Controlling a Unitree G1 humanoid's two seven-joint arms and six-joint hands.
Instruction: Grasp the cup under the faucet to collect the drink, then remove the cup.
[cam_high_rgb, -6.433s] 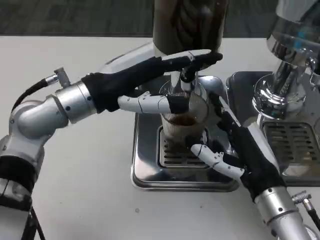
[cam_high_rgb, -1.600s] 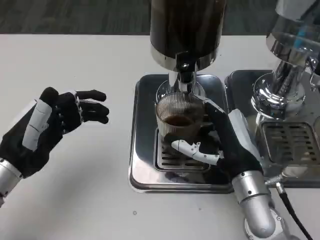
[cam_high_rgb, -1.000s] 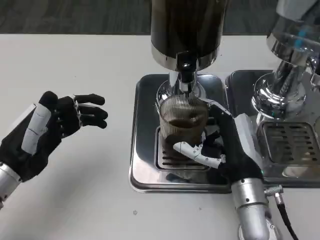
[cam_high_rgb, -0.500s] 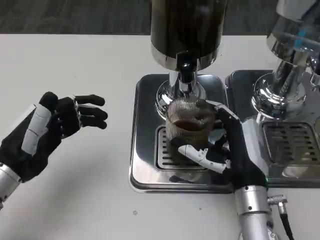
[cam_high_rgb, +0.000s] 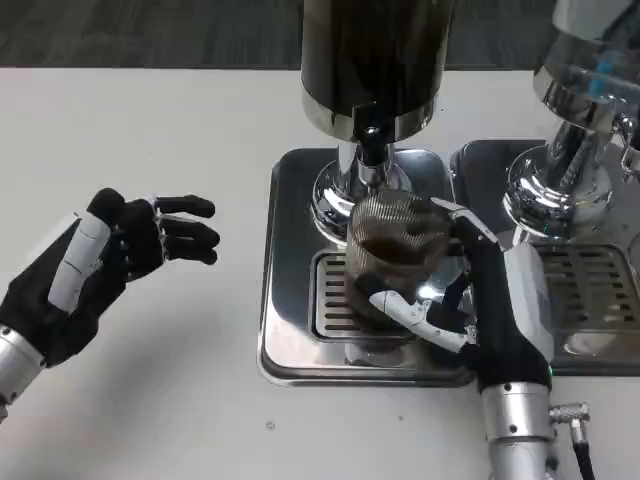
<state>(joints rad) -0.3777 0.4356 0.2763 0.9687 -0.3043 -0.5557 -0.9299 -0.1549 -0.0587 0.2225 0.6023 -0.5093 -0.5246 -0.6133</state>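
A ribbed glass cup (cam_high_rgb: 397, 248) with dark drink in it sits at the centre of the frame, held by the right hand (cam_high_rgb: 478, 303), which comes up from the lower right. The hand wraps the cup from its right side: a white finger (cam_high_rgb: 415, 312) curls across the front of the cup near its base, and the black palm stands a little off from the cup's right wall. The cup tilts slightly and stands over the slotted grate of the steel drip tray (cam_high_rgb: 290, 300), just below and a little to the right of the black faucet (cam_high_rgb: 370, 140). The faucet hangs from the bottom of the dark drink dispenser (cam_high_rgb: 372, 55) at the top centre.

The left hand (cam_high_rgb: 105, 262) is at the left of the frame above the white table (cam_high_rgb: 150, 130), well apart from the cup and the tray. It holds nothing; its fingers are apart and point right, toward the tray.

At the right edge stands a second, chrome machine (cam_high_rgb: 580, 120) with its own grated tray (cam_high_rgb: 590, 290), just beside the first tray.
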